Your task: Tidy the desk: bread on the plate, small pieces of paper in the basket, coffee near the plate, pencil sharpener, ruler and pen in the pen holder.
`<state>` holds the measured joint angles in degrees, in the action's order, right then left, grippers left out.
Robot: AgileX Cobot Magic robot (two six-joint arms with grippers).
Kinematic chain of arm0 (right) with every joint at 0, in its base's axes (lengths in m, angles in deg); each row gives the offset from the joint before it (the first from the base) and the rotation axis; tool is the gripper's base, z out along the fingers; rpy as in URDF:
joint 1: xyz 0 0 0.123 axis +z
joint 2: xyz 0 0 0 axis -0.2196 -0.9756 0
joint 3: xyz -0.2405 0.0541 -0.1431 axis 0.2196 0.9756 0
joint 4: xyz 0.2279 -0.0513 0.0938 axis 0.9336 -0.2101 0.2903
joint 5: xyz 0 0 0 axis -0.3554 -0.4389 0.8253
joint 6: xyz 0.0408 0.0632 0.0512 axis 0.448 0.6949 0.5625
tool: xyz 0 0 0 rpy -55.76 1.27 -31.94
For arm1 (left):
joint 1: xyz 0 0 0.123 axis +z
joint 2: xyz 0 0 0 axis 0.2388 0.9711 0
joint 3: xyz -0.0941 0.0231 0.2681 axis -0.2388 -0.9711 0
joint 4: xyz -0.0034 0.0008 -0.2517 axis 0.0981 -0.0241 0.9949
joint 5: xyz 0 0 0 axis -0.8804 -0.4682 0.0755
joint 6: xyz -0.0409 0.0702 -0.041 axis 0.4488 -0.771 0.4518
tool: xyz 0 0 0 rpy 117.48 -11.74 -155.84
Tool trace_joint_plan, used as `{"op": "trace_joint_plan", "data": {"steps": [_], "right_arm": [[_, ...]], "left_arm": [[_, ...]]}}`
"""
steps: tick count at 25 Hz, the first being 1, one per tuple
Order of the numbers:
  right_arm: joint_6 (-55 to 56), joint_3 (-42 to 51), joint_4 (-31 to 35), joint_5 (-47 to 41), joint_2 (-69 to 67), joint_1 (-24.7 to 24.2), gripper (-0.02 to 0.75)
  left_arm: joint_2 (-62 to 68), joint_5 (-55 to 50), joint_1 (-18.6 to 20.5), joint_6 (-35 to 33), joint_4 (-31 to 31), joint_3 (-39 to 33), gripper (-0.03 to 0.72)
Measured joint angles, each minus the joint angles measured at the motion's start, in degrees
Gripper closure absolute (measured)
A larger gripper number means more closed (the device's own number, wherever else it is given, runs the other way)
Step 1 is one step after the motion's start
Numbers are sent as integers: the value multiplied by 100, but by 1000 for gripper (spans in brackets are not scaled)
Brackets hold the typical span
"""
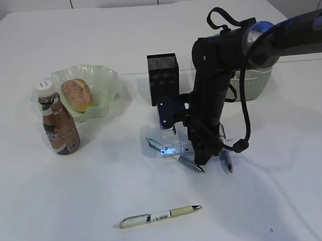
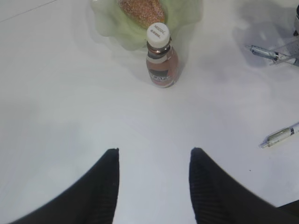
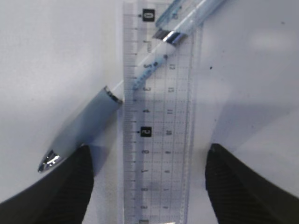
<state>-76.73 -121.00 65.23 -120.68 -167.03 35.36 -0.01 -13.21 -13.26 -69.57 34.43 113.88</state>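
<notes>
Since the coming move looks to me like a pick of the ruler, I list the scene left to right, each place taken from the nearer gripper.

left gripper (image 2: 154,156): released, jaws about half apart with nothing between them, hanging over bare surface (image 1: 41,213).
coffee (image 1: 58,118): upright, straight ahead of my left gripper and well apart from it, just beside the plate.
plate (image 1: 107,80): beyond the coffee from the left gripper; the bread (image 1: 77,94) lies in it.
near pen (image 1: 158,216): off to the right of the left gripper, lying flat and alone.
ruler (image 3: 156,116): directly under my right gripper (image 3: 149,186), flat on the surface, its long axis running straight away from the wrist camera; the jaws stand either side of its width.
crossing pen (image 3: 107,102): lies slantwise under the clear ruler, its tip close beside the left-hand jaw; I judge it could be nudged on closing.
right gripper: released, jaws wide, astride the ruler, not clamped; this arm is far nearer than the left.
pen holder (image 1: 163,77): behind the right gripper, near.
basket (image 1: 253,83): behind and to its right, partly hidden by the arm.
room: open white surface all round; a flat ruler gives little edge to pinch.
</notes>
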Motion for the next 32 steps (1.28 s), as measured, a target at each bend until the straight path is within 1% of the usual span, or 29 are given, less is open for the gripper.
{"op": "trace_joint_plan", "data": {"steps": [11,12,19,21,22,25,26,27,32], "right_arm": [[0,0,0,0,0,0,156],[0,0,0,0,0,0,165],[0,0,10,0,0,0,318],[0,0,10,0,0,0,318],[0,0,10,10,0,0,370],[0,0,10,10,-9,0,391],[0,0,10,10,-9,0,415],[0,0,10,10,-9,0,421],[0,0,10,10,-9,0,424]], "left_arm": [[0,0,0,0,0,0,348],[0,0,0,0,0,0,349],[0,0,0,0,0,0,351],[0,0,0,0,3,0,353],[0,0,0,0,3,0,353],[0,0,0,0,13,0,356],[0,0,0,0,13,0,356],[0,0,0,0,13,0,357],[0,0,0,0,25,0,357]]}}
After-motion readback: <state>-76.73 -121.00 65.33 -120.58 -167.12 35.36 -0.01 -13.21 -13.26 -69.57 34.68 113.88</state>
